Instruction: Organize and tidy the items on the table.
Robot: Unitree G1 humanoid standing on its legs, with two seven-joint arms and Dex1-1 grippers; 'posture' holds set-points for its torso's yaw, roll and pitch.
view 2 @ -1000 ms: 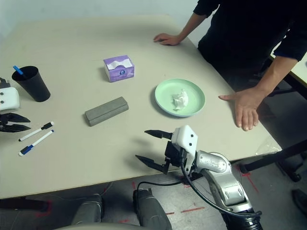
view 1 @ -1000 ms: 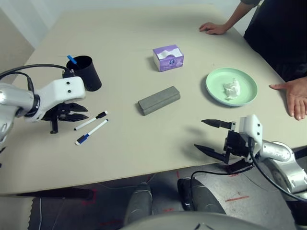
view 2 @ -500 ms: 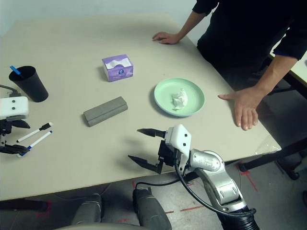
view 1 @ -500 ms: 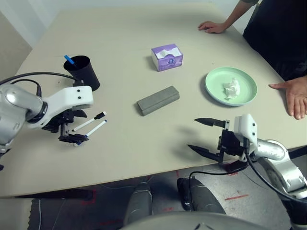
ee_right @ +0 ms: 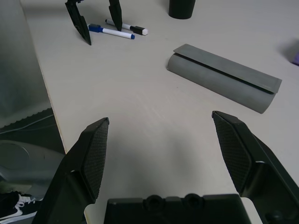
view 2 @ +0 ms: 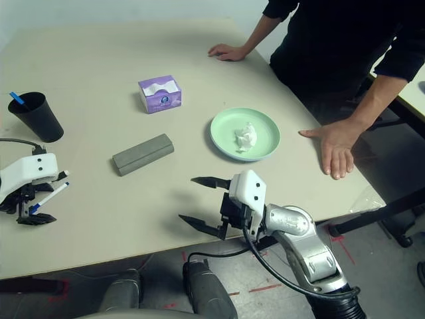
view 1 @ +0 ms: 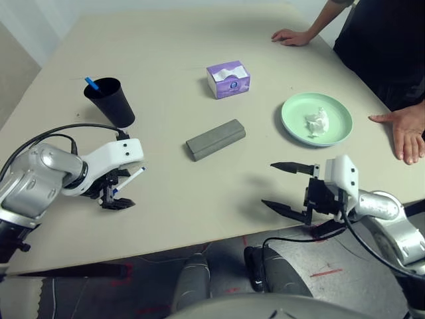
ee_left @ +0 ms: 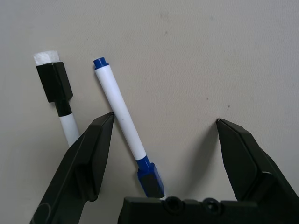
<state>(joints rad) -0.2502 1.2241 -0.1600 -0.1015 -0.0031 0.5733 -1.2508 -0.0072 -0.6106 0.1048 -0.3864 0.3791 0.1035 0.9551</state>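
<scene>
Left claw (ee_left: 164, 122): the two black tapered fingers stand apart, tips down at the beige worktop (view 1: 166, 40), straddling the blue-capped marker (ee_left: 125, 124). That marker is a slim white barrel with blue ends. The black-capped marker (ee_left: 60, 102) lies just outside one finger, close beside and roughly parallel to the first. Both markers sit near the worktop's near-left edge.

Right claw (view 1: 285, 188): fingers spread wide and empty, hovering at the near edge of the worktop, with bare matte surface beyond them.

Grey glasses case (view 1: 215, 139): an oblong, rounded box with a dull finish, lying at a slant near the centre, well apart from both claws.

Black cup (view 1: 109, 102): a smooth tapered cup, upright at far left, with a blue-tipped item standing in it.

Purple tissue box (view 1: 228, 79): a small box, far of centre.

Green plate (view 1: 317, 118): round and glossy, at right, holding a crumpled white tissue (view 1: 316, 123).

A person's hands (view 1: 405, 132) rest flat on the right and far-right edges.
</scene>
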